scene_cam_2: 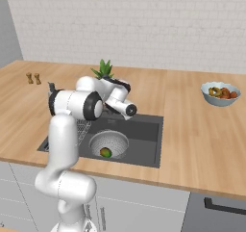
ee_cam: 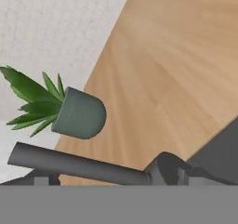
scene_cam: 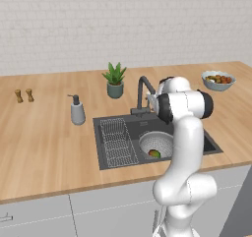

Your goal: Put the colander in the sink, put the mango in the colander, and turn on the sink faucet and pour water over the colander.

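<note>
The white arm rises from the lower right of the left base view, climbs to a bent elbow near the frame's centre, then folds its forearm away from the camera toward the upper middle. In the right base view it rises from the lower left, elbows at centre left, and reaches rightward to a wrist tilted down near the middle. The gripper's fingertips cannot be made out, so whether the jaws are parted is unclear
</note>
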{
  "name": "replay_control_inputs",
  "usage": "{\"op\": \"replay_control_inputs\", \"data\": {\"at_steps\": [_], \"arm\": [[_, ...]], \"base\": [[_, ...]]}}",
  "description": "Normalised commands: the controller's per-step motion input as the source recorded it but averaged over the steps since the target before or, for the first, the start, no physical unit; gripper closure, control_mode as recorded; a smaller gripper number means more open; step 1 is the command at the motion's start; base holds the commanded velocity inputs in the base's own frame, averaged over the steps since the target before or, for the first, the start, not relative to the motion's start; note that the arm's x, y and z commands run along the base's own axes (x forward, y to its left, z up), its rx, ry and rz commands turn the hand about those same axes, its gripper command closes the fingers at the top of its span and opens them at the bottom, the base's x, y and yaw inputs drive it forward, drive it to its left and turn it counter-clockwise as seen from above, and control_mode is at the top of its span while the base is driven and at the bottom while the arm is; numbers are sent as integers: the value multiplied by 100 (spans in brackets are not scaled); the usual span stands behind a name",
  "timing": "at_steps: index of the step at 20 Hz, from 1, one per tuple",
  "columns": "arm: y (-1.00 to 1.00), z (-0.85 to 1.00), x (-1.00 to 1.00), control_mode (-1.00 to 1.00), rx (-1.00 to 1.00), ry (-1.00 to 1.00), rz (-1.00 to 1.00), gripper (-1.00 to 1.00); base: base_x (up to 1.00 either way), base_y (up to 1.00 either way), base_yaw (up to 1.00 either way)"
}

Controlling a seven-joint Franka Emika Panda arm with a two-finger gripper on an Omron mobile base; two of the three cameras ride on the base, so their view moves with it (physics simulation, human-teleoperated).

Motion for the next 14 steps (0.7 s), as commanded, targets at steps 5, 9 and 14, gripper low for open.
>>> {"op": "replay_control_inputs", "data": {"at_steps": [5, 9, 14], "arm": [[0, -5, 29, -100, 0, 4, 0, -100], [0, -4, 30, -100, 0, 5, 0, -100], [1, 0, 17, -100, 0, 4, 0, 100]], "base": [[0, 0, 0], [0, 0, 0], [0, 0, 0]]}}
